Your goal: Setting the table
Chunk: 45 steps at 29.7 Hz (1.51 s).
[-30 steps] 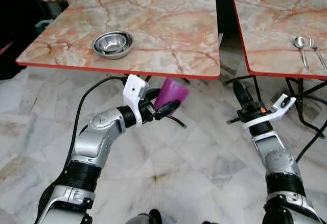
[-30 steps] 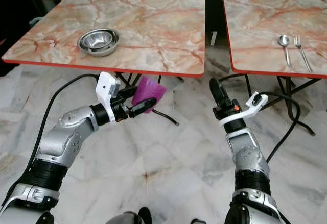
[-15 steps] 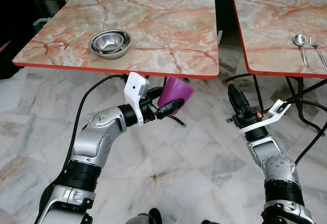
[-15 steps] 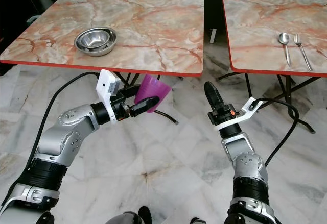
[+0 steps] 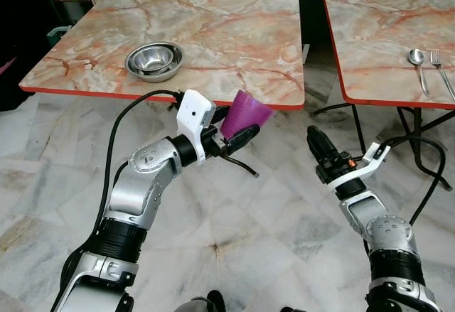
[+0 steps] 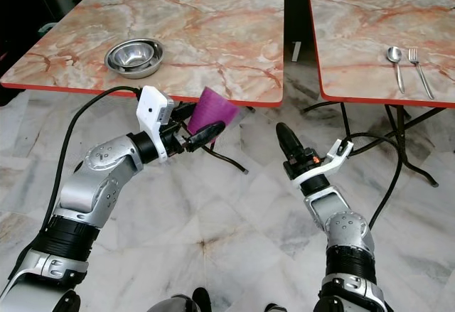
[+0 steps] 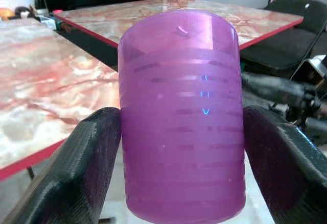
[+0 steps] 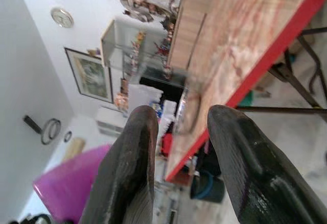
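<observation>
My left gripper [image 5: 229,133] is clamped on the purple plastic cup [image 5: 247,112], held tilted just in front of the near red edge of the marble table [image 5: 213,35]; my right gripper [image 5: 318,143] hangs empty, fingers slightly parted — I should move the cup over the edge, level it, then set it beside the steel bowl [image 5: 154,60], not touching it

Silver jointed arms, black cuffs and cables, white wrist cameras, black-fingered pincers
</observation>
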Available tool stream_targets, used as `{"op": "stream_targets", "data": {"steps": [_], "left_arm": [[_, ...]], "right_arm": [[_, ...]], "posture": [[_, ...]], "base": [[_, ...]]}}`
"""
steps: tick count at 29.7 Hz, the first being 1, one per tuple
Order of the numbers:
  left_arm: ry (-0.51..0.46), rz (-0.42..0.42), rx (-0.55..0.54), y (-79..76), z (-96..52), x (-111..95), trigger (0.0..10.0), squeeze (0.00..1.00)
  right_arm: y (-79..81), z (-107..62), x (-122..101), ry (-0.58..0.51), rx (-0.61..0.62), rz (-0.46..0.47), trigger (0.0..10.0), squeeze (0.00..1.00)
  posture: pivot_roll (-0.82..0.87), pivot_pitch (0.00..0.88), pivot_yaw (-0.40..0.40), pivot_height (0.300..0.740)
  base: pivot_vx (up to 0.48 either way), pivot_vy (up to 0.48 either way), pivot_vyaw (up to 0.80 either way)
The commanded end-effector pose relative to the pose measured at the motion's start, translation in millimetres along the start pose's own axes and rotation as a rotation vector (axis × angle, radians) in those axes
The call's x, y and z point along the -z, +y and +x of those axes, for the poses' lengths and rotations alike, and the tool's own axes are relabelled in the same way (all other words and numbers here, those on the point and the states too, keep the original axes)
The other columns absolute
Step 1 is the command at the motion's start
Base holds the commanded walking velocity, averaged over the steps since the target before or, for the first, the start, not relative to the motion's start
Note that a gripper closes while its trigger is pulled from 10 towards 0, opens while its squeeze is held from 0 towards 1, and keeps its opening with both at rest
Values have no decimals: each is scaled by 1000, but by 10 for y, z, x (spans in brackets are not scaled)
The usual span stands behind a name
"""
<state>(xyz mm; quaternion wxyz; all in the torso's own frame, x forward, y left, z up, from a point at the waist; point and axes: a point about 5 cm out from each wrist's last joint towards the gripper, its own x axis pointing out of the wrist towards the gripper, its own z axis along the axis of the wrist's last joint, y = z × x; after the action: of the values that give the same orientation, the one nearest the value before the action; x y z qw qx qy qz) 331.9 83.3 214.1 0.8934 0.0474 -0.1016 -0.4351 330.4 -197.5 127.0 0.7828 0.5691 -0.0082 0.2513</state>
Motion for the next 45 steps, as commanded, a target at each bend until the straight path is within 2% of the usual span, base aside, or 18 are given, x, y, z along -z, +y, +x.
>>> {"op": "stream_targets", "data": {"steps": [1, 5, 8, 22, 25, 30, 35, 39, 41, 44, 45], "left_arm": [[18, 41, 14, -28, 10, 27, 10000, 0], [41, 97, 31, -52, 10, 68, 10000, 0], [40, 169, 47, -106, 29, 86, 10000, 0], [15, 278, 81, -159, 35, 77, 10000, 0], [10, 298, 92, -166, 31, 75, 10000, 0], [31, 392, 130, -198, 8, 123, 10000, 0], [52, 418, 132, -194, -25, 181, 10000, 0], [33, 445, 111, -174, -41, 162, 10000, 0], [12, 507, 114, -179, -41, 123, 10000, 0], [8, 517, 116, -180, -41, 120, 10000, 0], [-3, 548, 116, -180, -42, 105, 10000, 0]], "right_arm": [[33, 10, 12, 8, -15, 10, 10000, 0], [63, 18, 44, 30, -28, 10, 10000, 0], [88, 26, 99, 62, -46, 40, 10000, 0], [179, -28, 246, 194, -105, 75, 10000, 0], [188, -37, 251, 201, -107, 80, 10000, 0], [199, -41, 258, 202, -112, 84, 10000, 0], [195, -49, 262, 201, -107, 81, 10000, 0], [219, -49, 248, 200, -118, 81, 10000, 0], [217, -53, 253, 209, -115, 74, 10000, 0], [217, -54, 253, 209, -114, 74, 10000, 0], [218, -53, 252, 209, -114, 73, 10000, 0]], "posture": [[-18, 143, 62, 740], [-18, 143, 63, 740], [-19, 145, 63, 740], [-20, 146, 59, 740], [-22, 146, 59, 740], [-21, 147, 58, 740], [-23, 147, 59, 740], [-22, 149, 58, 740], [-22, 149, 58, 740], [-22, 149, 58, 740], [-22, 149, 58, 740]], "base": [[0, 0, 0], [0, 0, 0], [0, 0, 0], [0, 0, 0], [0, 0, 0], [0, 0, 0], [0, 0, 0], [0, 0, 0], [0, 0, 0], [0, 0, 0], [0, 0, 0]]}}
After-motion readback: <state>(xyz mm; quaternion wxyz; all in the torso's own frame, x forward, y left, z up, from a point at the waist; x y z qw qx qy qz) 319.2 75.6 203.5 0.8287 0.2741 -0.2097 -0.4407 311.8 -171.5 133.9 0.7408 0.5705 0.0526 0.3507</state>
